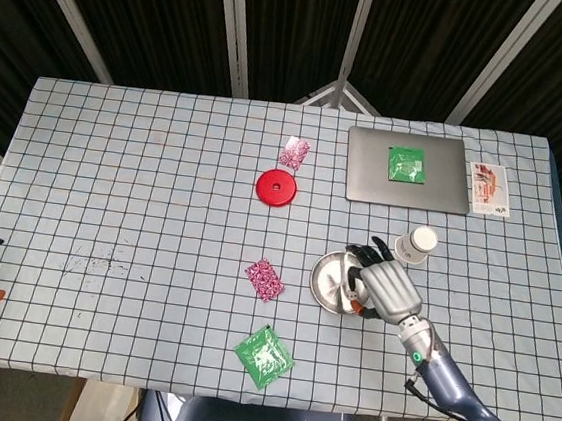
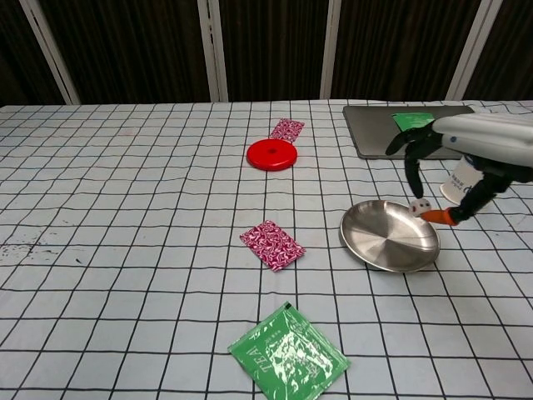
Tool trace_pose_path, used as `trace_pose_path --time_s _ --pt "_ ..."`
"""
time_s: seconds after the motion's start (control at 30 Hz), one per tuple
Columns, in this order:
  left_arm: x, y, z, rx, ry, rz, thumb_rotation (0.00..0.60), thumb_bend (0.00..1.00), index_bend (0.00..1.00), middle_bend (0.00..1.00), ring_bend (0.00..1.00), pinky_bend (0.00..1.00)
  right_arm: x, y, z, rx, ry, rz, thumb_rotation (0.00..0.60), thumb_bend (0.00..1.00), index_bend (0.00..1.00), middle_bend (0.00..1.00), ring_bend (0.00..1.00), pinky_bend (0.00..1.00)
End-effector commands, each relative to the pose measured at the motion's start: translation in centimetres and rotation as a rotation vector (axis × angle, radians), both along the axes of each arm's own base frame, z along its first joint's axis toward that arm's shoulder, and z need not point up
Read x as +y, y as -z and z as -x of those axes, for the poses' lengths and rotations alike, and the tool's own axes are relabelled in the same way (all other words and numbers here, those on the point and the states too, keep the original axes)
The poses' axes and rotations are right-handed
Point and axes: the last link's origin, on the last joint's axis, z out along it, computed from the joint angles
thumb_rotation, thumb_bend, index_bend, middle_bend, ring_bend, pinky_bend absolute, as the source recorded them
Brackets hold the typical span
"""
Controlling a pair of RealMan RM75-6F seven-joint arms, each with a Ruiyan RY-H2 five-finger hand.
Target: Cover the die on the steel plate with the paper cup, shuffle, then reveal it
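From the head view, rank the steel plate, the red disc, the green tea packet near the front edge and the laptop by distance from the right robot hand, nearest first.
1. Steel plate: directly under and left of the right robot hand.
2. Green tea packet: front-left of it.
3. Laptop, then red disc: the laptop lies behind the hand, the disc behind and left.
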Motion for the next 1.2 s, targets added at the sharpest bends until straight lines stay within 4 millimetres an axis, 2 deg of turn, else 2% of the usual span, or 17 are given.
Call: trace_pose_path --time_s 0.03,0.2,0.43,0.6,0.9,0.97,1.03,1.13,1.2 --pt "0.0 -0.2 0.1 -0.003 -0.001 -0.003 0.6 0.23 0.28 0.0 0.0 0.13 -1.9 2.0 -1.2 0.014 0.008 -0.022 0.6 0.31 0.61 0.18 0.17 0.0" --pt "0.1 -0.3 0.2 -0.009 -0.002 -0.002 0.6 0.23 0.28 0.0 0.0 0.13 -2.9 3.6 -1.2 0.032 0.028 -0.044 0.6 0.31 0.61 0.18 0.17 0.0" --pt "0.1 -0.2 0.2 -0.004 -0.003 0.0 0.6 0.23 0.28 0.0 0.0 0.13 -4.3 5.6 -0.1 0.061 0.065 -0.057 0.6 0.31 0.61 0.18 0.17 0.0" --pt "0.1 -0.3 0.3 0.001 -0.012 -0.006 0.6 0.23 0.28 0.0 0.0 0.13 -4.9 5.8 0.7 0.073 0.08 -0.052 0.6 0.31 0.61 0.18 0.17 0.0" --pt "0.1 0.0 0.2 0.013 -0.012 0.001 0.6 0.23 0.28 0.0 0.0 0.13 -4.5 5.5 1.9 0.095 0.091 -0.075 0.6 0.31 0.6 0.18 0.17 0.0" --pt "0.1 0.1 0.2 0.014 -0.013 0.002 0.6 0.23 0.28 0.0 0.0 0.13 -4.4 5.4 2.1 0.102 0.091 -0.079 0.6 0.31 0.55 0.17 0.16 0.0" --pt "0.1 0.1 0.2 0.015 -0.015 0.003 0.6 0.23 0.28 0.0 0.0 0.13 -4.3 5.1 2.2 0.107 0.092 -0.081 0.6 0.31 0.43 0.15 0.14 0.0" --pt "0.1 0.2 0.1 0.018 -0.014 0.007 0.6 0.23 0.28 0.0 0.0 0.13 -4.4 4.5 2.1 0.09 0.106 -0.073 0.6 0.25 0.22 0.09 0.11 0.0" --pt "0.1 0.2 0.1 0.018 -0.014 0.008 0.6 0.23 0.28 0.0 0.0 0.13 -4.5 4.2 2.0 0.078 0.112 -0.062 0.6 0.2 0.16 0.08 0.11 0.0"
